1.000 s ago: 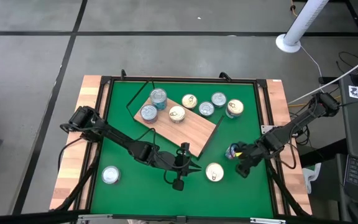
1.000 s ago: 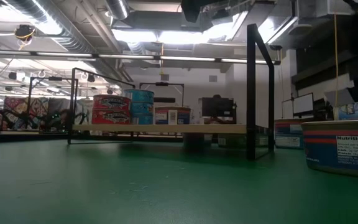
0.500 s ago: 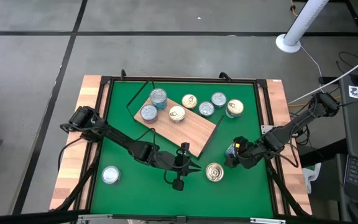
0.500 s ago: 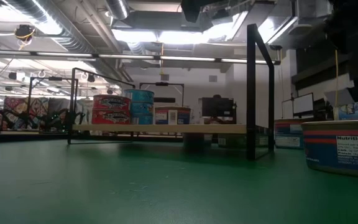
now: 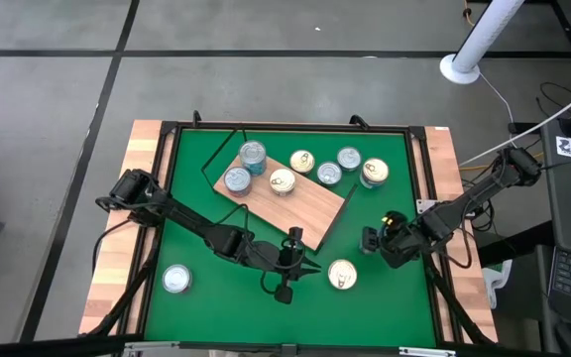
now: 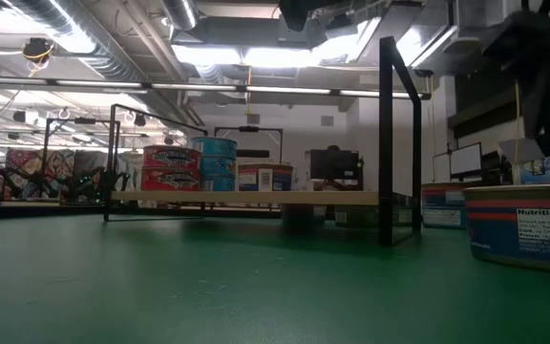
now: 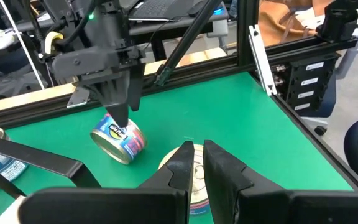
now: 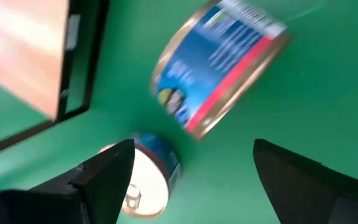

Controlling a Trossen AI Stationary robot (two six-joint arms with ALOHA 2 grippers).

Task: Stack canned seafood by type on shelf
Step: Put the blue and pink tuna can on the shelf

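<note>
The wood-grain shelf (image 5: 300, 206) lies slantwise on the green mat, carrying several tins (image 5: 253, 154) at its far left end. Four more tins (image 5: 349, 159) stand on the mat just right of it. A blue-and-red labelled tin (image 7: 120, 138) sits tilted on its edge near the shelf's right corner. My right gripper (image 5: 377, 241) hangs open right above this tin, pointing down. A cream-gold-lidded tin (image 5: 342, 275) stands upright beside it. My left gripper (image 7: 194, 158) is shut and waits over the mat by the gold tin. My right gripper comes at the tilted tin from above, fingers spread wide. In the left wrist view a fingertip (image 7: 122, 119) meets the tin's upper rim (image 7: 114, 124). Whether it touches I cannot tell. The tin's lower edge rests on the mat.
A silver-lidded tin (image 5: 175, 279) stands alone at the mat's near left. The shelf's black frame posts (image 6: 387, 143) rise at its ends. A large tin (image 6: 523, 225) shows close at the low view's right. Open green mat lies along the near edge.
My right gripper has moved from the near side of the tilted tin toward the far edge and now stands over it. The left arm has kept still.
</note>
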